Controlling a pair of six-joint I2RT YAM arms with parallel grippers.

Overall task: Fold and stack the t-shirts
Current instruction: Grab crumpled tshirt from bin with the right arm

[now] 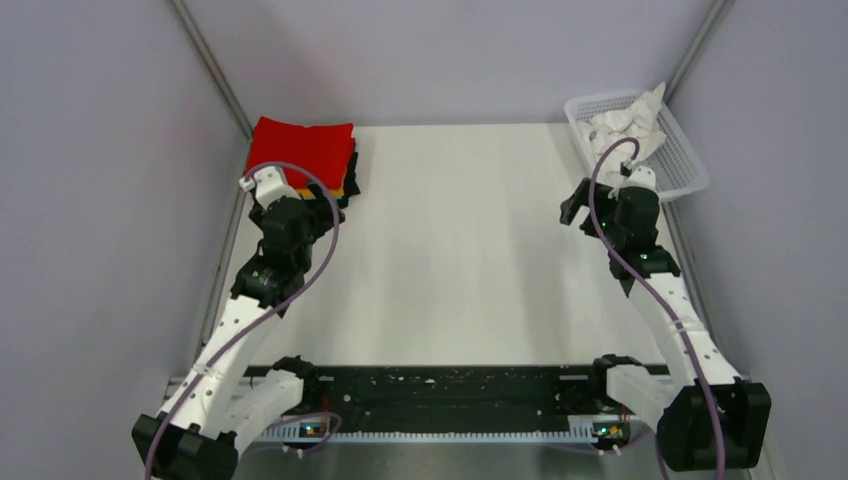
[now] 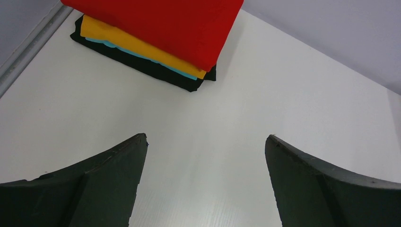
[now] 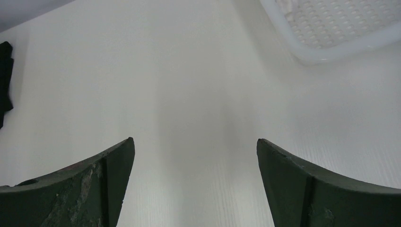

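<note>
A folded stack of t-shirts lies at the table's back left, a red t-shirt (image 1: 300, 143) (image 2: 165, 23) on top, an orange-yellow one (image 2: 135, 44) beneath it and a black one (image 2: 156, 71) at the bottom, with a thin teal edge between them. A crumpled white t-shirt (image 1: 628, 123) sits in the white mesh basket (image 1: 678, 165). My left gripper (image 1: 325, 200) (image 2: 205, 142) hovers open just in front of the stack, nothing between its fingers. My right gripper (image 1: 576, 204) (image 3: 195, 142) is open over bare table, left of the basket (image 3: 326, 51).
Grey walls and metal rails close in the white table (image 1: 460, 250) on the left, back and right. A black strip (image 1: 450, 385) runs along the near edge between the arm bases. The black shirt's edge (image 3: 4, 80) shows at the far left of the right wrist view.
</note>
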